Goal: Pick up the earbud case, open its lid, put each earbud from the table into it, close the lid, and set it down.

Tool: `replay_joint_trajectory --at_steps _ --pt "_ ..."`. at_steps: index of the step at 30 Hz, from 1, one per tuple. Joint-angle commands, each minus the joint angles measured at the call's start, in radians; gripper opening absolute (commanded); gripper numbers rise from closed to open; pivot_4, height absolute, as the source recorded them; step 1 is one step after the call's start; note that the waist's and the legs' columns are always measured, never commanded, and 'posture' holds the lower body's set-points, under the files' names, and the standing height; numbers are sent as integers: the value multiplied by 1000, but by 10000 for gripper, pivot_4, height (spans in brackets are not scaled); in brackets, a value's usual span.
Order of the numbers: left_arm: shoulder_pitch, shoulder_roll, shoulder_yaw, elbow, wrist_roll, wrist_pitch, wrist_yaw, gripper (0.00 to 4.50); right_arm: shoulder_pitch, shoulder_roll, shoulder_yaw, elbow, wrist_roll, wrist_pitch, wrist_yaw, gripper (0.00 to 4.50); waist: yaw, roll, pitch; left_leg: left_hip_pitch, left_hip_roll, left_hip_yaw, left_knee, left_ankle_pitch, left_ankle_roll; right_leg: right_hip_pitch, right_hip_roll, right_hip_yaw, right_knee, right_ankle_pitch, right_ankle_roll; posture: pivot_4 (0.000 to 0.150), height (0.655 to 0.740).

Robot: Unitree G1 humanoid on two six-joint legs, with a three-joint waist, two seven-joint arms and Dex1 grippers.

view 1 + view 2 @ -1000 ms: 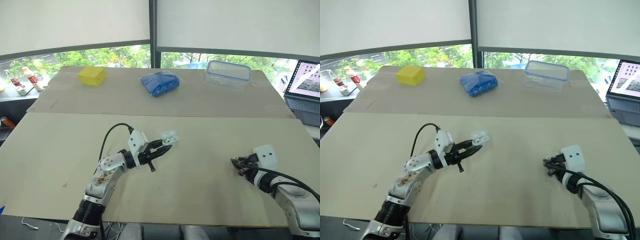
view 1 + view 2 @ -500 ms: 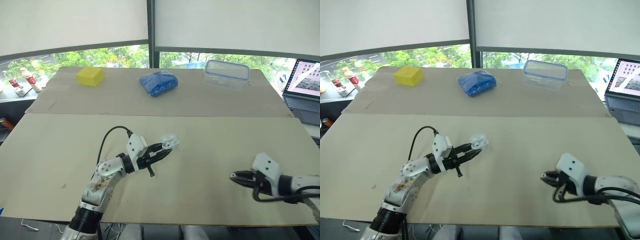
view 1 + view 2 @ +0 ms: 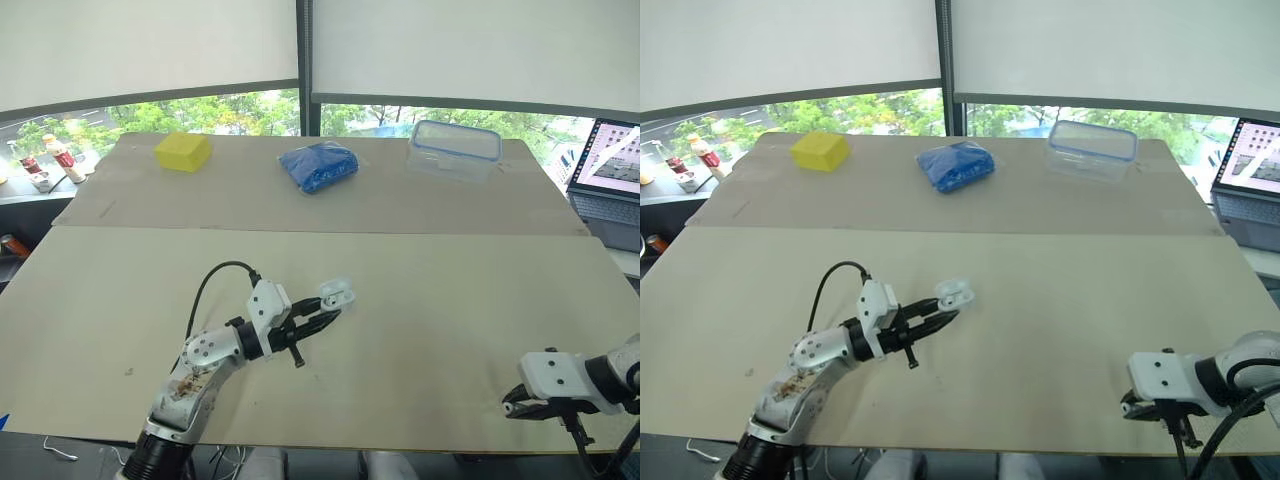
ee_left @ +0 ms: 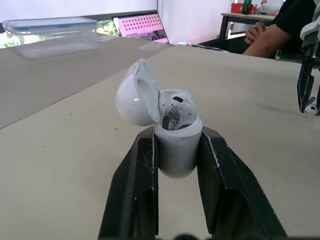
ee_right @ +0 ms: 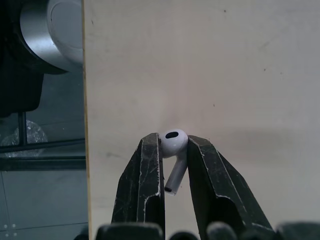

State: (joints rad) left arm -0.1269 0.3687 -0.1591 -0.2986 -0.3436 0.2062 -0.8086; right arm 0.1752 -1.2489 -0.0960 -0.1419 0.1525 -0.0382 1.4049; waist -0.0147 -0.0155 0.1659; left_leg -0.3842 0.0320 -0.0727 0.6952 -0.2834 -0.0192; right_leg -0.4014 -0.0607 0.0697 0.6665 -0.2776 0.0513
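Holding the white, rounded plastic earbud case (image 4: 177, 150) over the middle of the pale wooden table (image 3: 440, 290), lid flipped open.
The left gripper (image 3: 323, 318) clamps the case's body (a smudged earbud (image 4: 175, 109) sits inside); the right gripper (image 3: 512, 405) pinches a white stemmed earbud (image 5: 173, 142) by the table's near right edge.

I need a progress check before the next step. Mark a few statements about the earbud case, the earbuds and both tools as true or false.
1. The left tool grips the earbud case. True.
2. The case's lid is shut. False: it stands open.
3. The right tool holds an earbud. True.
4. The clear container lies right next to the right tool. False: it sits far off, beside the blue bag.
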Motion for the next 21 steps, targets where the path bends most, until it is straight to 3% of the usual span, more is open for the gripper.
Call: replay_joint_trajectory --at_steps 1,14,16,21 --pt "3 3 4 -48 -16 5 7 5688 -31 8 12 6 -3 -19 2 3081 0 0 0 0 0 0 0 0 0 0 0 0 0 0 0 1500 6859" --pt "1 7 2 -47 -18 15 12 5688 -119 21 115 46 -36 -8 19 3081 0 0 0 0 0 0 0 0 0 0 0 0 0 0 0 1500 6859" --pt "-1 7 3 -45 -18 15 12 5688 -132 23 124 49 -39 6 18 13569 -1 0 0 1 0 0 0 0 0 1 0 0 0 0 0 1500 6859" --pt "0 10 3 -46 -18 15 13 5688 -153 31 124 48 -50 -4 2 30735 -4 -1 0 6 0 0 0 0 0 6 0 0 -1 0 0 1500 6859"
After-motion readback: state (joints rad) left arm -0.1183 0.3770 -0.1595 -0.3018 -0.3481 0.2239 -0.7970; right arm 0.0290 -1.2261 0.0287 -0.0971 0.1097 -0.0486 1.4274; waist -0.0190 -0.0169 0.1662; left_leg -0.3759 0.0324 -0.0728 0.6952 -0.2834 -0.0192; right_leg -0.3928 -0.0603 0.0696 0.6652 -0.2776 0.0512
